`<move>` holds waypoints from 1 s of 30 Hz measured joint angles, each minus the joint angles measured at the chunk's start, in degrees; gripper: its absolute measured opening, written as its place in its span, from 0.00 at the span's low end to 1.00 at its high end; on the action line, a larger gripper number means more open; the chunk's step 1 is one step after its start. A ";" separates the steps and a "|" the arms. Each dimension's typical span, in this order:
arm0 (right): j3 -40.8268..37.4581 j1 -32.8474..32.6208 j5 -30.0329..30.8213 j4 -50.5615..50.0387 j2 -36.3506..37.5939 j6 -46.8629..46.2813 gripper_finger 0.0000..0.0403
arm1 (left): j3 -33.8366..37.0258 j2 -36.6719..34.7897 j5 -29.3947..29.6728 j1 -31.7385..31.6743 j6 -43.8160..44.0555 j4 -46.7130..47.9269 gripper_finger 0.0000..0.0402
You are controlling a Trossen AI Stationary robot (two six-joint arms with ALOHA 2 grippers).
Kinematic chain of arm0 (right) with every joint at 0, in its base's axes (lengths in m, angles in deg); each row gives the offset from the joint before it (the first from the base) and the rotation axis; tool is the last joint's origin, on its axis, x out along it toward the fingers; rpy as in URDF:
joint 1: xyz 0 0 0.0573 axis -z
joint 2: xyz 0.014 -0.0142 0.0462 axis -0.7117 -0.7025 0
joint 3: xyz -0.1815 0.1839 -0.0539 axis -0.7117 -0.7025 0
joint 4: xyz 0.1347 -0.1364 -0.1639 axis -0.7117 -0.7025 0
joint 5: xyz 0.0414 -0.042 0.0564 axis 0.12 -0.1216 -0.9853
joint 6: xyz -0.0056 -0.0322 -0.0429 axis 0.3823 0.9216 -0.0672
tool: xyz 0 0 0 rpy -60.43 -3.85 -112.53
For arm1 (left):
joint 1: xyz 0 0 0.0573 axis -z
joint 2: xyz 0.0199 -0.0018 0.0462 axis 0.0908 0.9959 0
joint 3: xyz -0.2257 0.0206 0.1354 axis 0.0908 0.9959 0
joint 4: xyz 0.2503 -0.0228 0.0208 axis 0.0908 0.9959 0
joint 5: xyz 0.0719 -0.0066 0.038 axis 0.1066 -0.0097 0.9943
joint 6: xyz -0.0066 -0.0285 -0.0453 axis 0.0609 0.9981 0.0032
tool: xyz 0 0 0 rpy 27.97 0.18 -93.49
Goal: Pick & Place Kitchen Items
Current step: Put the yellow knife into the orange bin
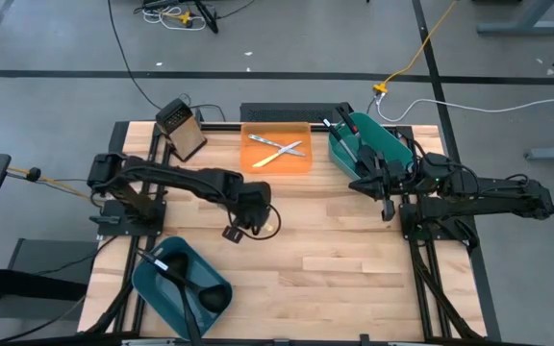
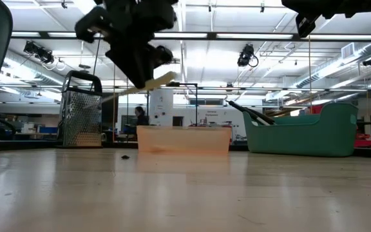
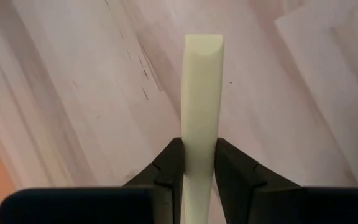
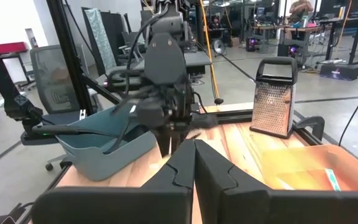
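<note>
My left gripper [image 1: 246, 219] hangs over the middle of the table, well above it in the low view [image 2: 139, 67], shut on a pale yellow-handled piece [image 3: 202, 93]. My right gripper [image 1: 386, 204] is shut and empty [image 4: 194, 152], raised beside the back-right teal bin [image 1: 378, 144], which holds black utensils [image 1: 346, 135]. More pale-handled and silver pieces [image 1: 279, 151] lie crossed in the orange tray [image 1: 301, 165]. Two black ladles [image 1: 186, 284] lie in the front-left teal bin [image 1: 152, 284]. My left gripper pinches the pale yellow handle [image 3: 199, 158] between its two fingers, one on each long side. The fingers come from above. The handle's free end [image 3: 204, 40] sticks out past them. The piece is lifted clear of the table, slightly tilted in the low view [image 2: 161, 79].
A metal box grater [image 1: 183, 130] stands at the back left, next to the orange tray. Bare wood lies between the two arms and toward the near right edge [image 1: 354, 279]. A person shows far off in the room [image 2: 138, 116].
</note>
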 joint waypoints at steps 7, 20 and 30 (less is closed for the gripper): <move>0.00 -0.01 0.07 0.14 0.00 0.37 0.02 | -0.02 -4.61 -1.33 0.00 1.58 1.86 0.18; 0.00 -0.02 0.17 2.26 0.00 1.27 0.02 | -0.07 -10.79 -0.82 -0.72 4.54 1.98 0.18; 0.00 -0.02 0.16 3.60 0.00 1.27 0.02 | -0.37 -14.69 0.82 -3.64 7.01 1.33 0.18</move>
